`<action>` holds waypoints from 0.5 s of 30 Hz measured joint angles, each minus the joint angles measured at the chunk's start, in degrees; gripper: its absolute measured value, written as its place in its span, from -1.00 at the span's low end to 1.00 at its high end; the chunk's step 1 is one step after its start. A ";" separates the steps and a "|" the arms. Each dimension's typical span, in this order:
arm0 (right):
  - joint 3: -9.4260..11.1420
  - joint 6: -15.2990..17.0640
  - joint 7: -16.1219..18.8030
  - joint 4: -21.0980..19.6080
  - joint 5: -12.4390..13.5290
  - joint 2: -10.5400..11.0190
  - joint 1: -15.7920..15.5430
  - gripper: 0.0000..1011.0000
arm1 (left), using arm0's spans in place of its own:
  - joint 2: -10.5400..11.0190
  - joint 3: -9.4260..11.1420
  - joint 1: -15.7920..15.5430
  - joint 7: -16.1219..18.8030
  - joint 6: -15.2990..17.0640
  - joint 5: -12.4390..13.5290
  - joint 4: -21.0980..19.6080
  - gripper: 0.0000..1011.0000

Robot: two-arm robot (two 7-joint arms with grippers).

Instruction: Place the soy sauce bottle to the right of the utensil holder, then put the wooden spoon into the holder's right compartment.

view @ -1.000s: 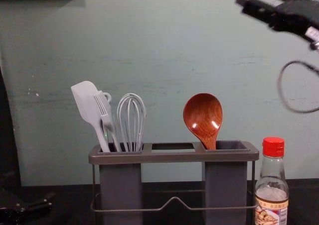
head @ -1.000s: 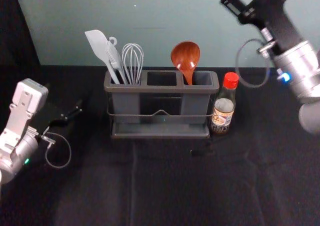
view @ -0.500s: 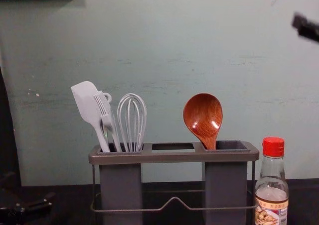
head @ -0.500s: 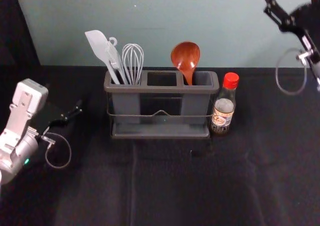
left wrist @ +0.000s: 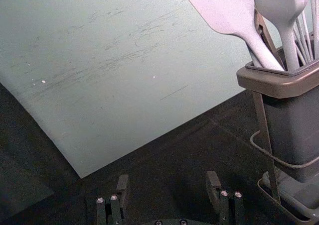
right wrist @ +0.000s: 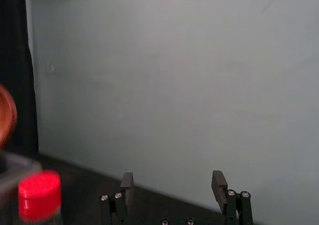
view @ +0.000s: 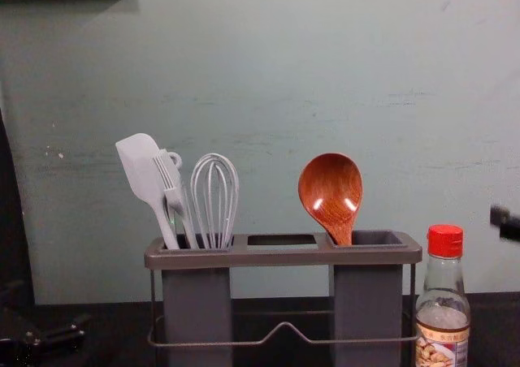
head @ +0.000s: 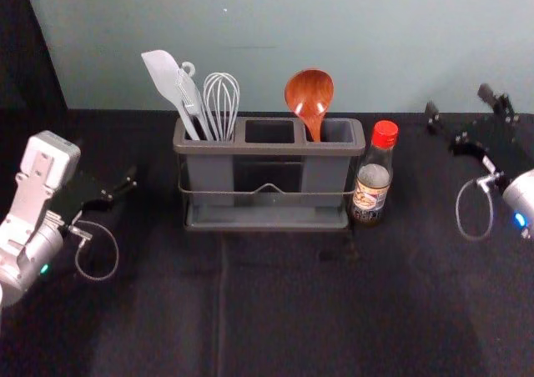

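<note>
At the far left, my left gripper (left wrist: 168, 181) is parked low beside the holder, its fingers spread and grasping nothing.

Next, the utensil holder (head: 269, 149) stands upright. Its left compartment carries a pale spatula (view: 140, 166), a pale brush (view: 171, 190) and a pale whisk (view: 215, 196).

Toward the right, the wooden spoon (head: 309, 93) leans bowl-up, its handle down in the right compartment (head: 338, 131). I judge it light and stiff, its glossy bowl a little slippery; I would take it by the neck, just under the bowl.

Just right of the holder, the soy sauce bottle (head: 371, 195) stands upright under its red cap (head: 385, 133); whether they touch, I cannot tell. It looks like glass: rigid, smooth, breakable, heavier than the spoon. The body at the label is the place to hold, not the cap.

At the far right, my right gripper (head: 458, 101) is beyond the bottle, fingers apart, released and gripping nothing.

Counted: one bottle, one spoon, one holder, one spatula, one brush, one whisk, plus a ringed end behind the brush I cannot identify. Both placements look done; backing away clear of the bottle seems all that remains.
</note>
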 joint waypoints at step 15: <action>-2.88 9.95 -1.24 0.82 -4.88 0.56 1.20 0.98 | 0.00 0.00 0.00 0.00 0.00 0.00 0.00 0.98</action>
